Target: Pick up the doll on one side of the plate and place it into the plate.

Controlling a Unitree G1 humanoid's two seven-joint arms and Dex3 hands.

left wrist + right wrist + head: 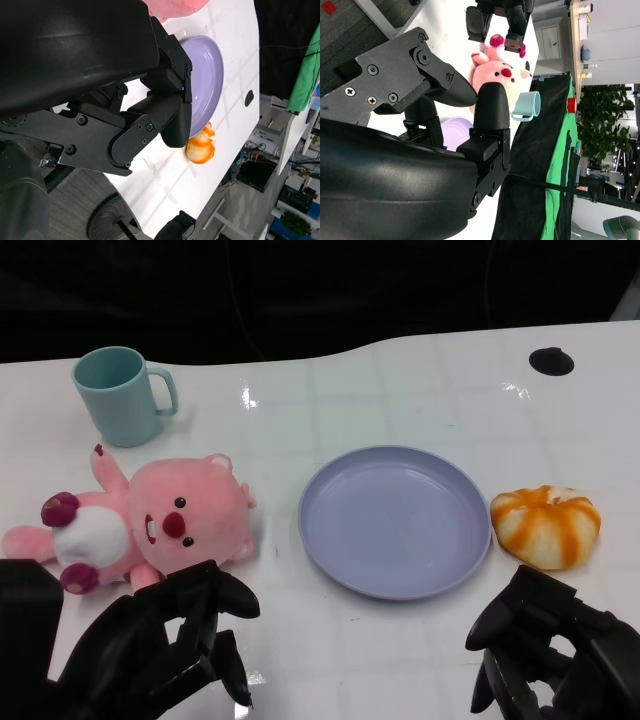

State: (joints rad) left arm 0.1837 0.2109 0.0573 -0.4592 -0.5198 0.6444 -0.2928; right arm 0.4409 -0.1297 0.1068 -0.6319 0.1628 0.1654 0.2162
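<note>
While the pink plush doll [150, 525] lies on its back on the white table [420, 380], left of the round lavender plastic plate [395, 520], the left hand [175, 635] hovers just near it, fingers apart and empty. The right hand [545, 645] (also holding nothing) waits with fingers spread in front of an orange-striped bun toy [545, 525]. A teal mug [120, 395] stands behind the doll.

We see: doll [160, 520] – soft pink plush | plate [395, 521] – smooth lilac plastic, slight sheen | mug [122, 395] – matt teal plastic | table [420, 390] – glossy white | left hand [165, 640] – matt black plastic
</note>
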